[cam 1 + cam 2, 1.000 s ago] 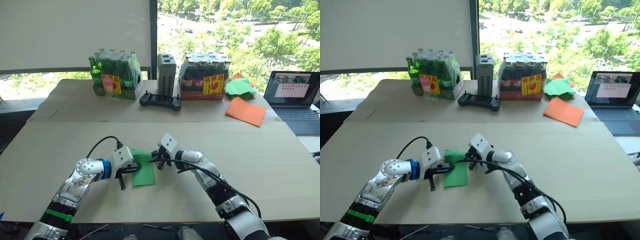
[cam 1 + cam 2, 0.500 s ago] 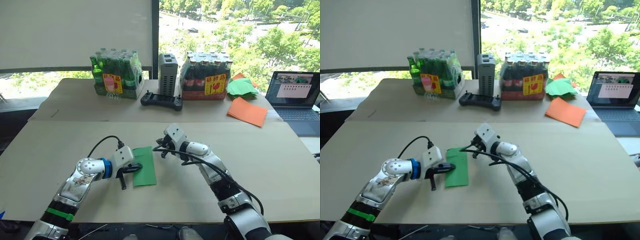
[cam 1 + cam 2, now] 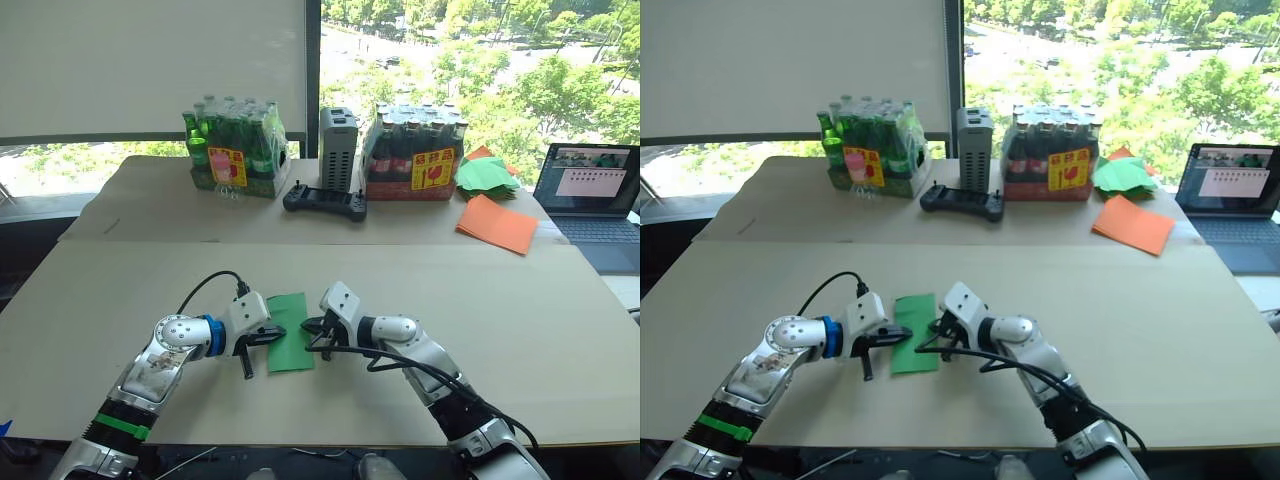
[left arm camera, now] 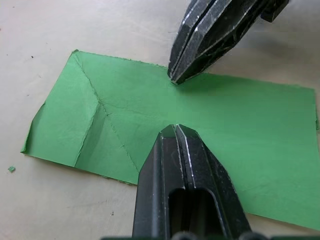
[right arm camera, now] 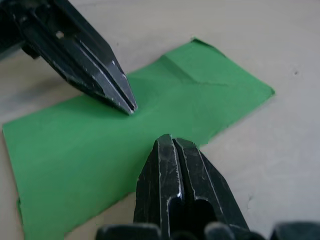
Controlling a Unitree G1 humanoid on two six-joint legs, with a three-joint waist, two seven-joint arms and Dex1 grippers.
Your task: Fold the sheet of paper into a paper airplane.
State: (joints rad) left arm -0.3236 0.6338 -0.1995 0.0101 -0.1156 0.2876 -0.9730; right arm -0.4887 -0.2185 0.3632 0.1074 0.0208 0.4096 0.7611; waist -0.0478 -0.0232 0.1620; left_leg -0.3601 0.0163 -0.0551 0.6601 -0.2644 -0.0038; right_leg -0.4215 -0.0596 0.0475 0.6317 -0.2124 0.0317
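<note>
Both clenched tools, left tool (image 3: 268,338) and right tool (image 3: 312,335), should press the green paper (image 3: 289,332) flat while creasing it.

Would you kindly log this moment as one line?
paper: folded strip, flat on table | left gripper: shut, tip on paper | right gripper: shut, tip at opposite long edge

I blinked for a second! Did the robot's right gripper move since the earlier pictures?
Yes. The right gripper came back toward the robot along the green paper, from its far end to about midway. The paper stayed put.
</note>
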